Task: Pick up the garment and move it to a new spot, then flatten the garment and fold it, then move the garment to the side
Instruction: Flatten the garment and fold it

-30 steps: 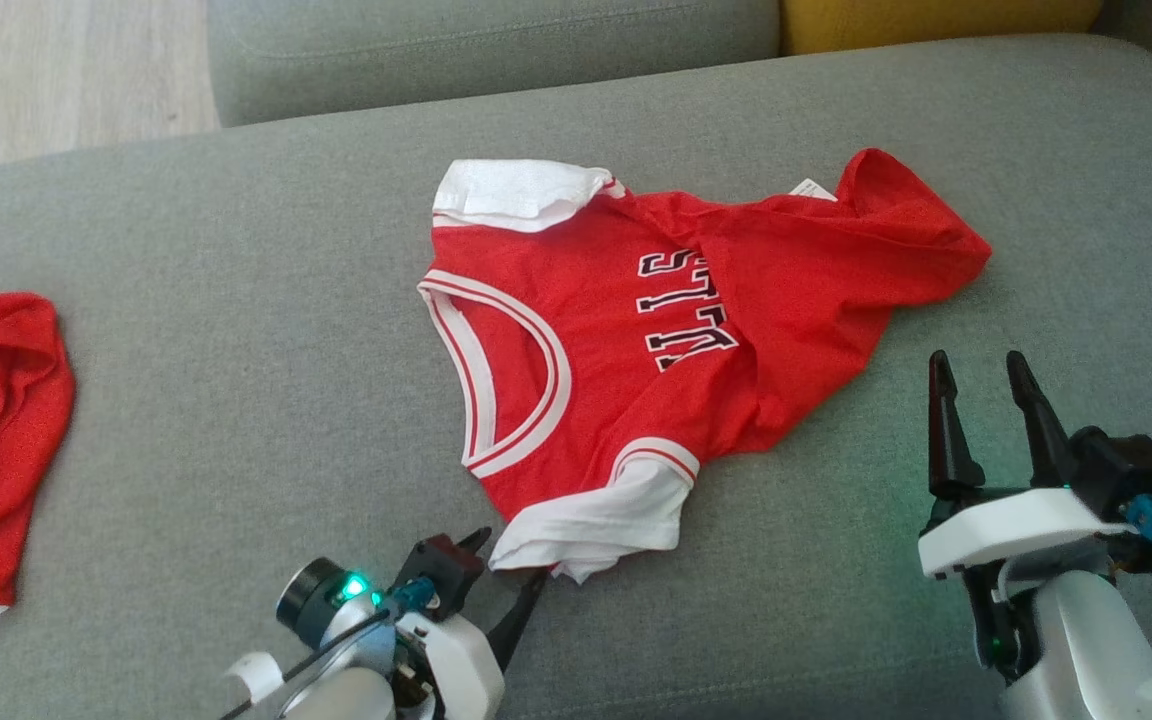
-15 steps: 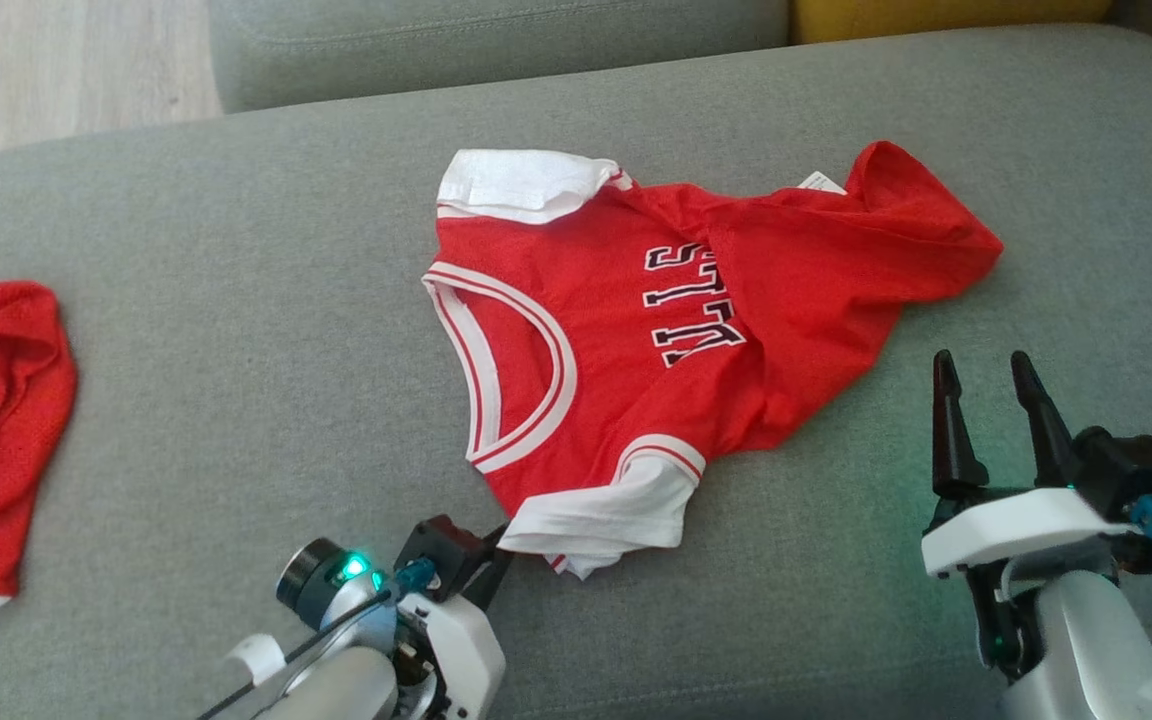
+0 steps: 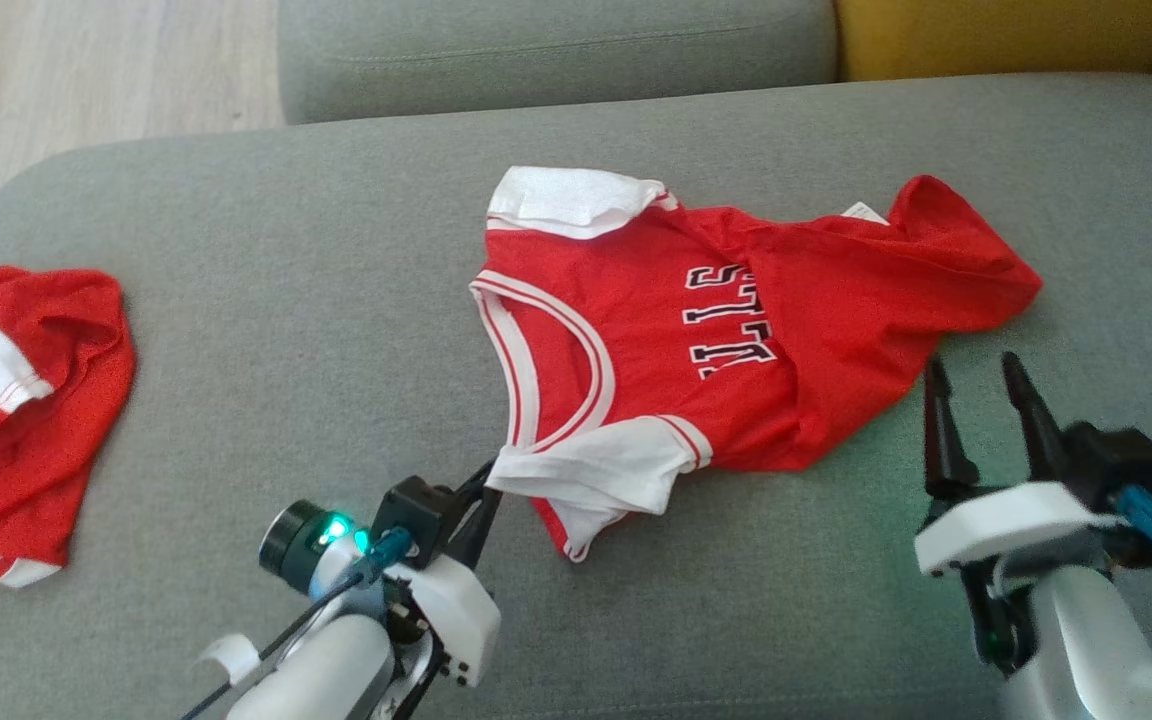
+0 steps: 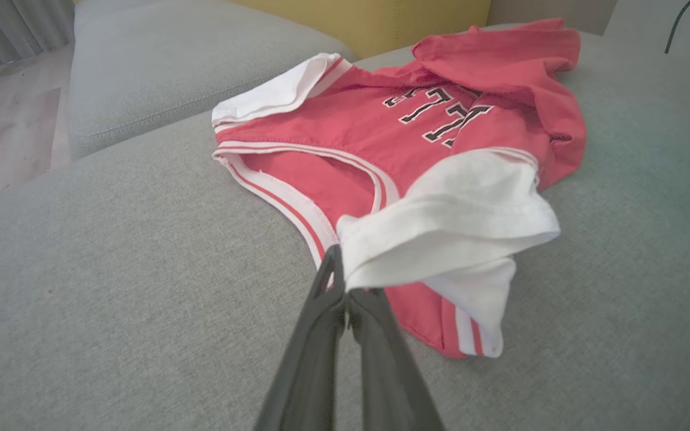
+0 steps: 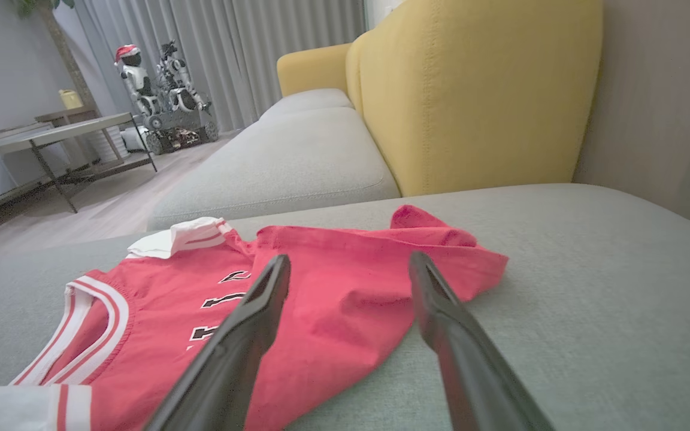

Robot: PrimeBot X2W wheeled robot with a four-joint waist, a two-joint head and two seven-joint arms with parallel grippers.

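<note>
In the head view we count two red garments on the grey sofa seat (image 3: pixel 266 300). The jersey (image 3: pixel 736 320) lies crumpled mid-seat, and a second red garment (image 3: pixel 26 400) lies well apart at the seat's left end. We count two grippers. The left gripper (image 3: pixel 488 478) is clamped on the jersey's near white sleeve (image 3: pixel 596 465). The right gripper (image 3: pixel 971 372) has its fingers apart just beside the hem, holding nothing.

The left wrist view gives the pinch more sharply: both fingers are pressed together on the sleeve's edge, and the sleeve bulges up over red cloth.

The right wrist view adds the room: one yellow backrest (image 5: pixel 477 90), one table (image 5: pixel 57 134), grey curtains (image 5: pixel 249 48) and two robot figures (image 5: pixel 159 84).
</note>
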